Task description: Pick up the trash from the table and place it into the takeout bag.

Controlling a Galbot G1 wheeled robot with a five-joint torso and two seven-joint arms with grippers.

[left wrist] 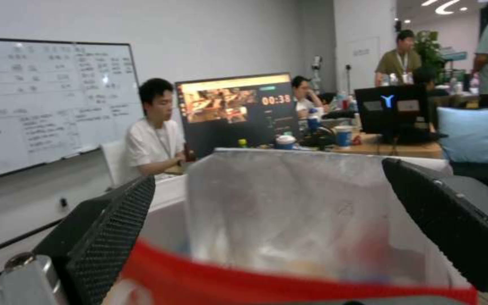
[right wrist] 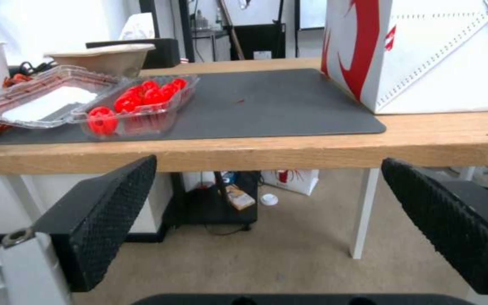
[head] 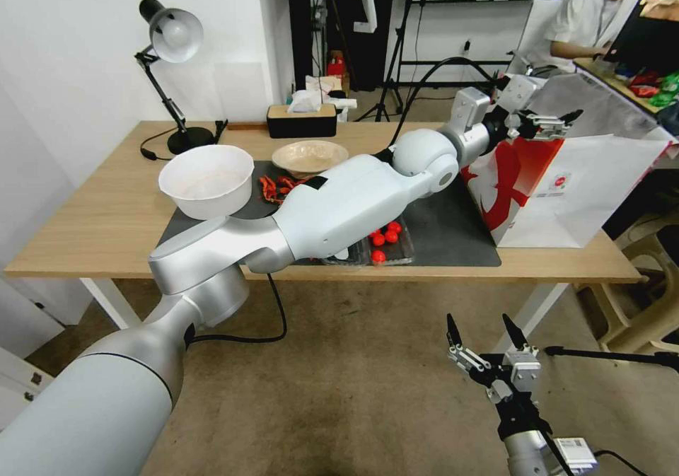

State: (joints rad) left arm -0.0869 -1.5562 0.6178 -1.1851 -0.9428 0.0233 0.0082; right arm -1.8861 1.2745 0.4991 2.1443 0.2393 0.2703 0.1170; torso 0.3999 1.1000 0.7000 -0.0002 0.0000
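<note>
Head view: left gripper [head: 550, 124] reaches across the table [head: 106, 228] and hangs over the open top of the takeout bag [head: 566, 193], jaws spread wide with nothing between them. Left wrist view puts the bag's mouth directly between and beyond the fingers [left wrist: 108, 237]. Right gripper [head: 488, 334] is parked low, in front of the table edge, jaws wide and empty. Shallow beige bowl [head: 310, 156] sits on the dark grey mat [head: 453, 232], well apart from both.
</note>
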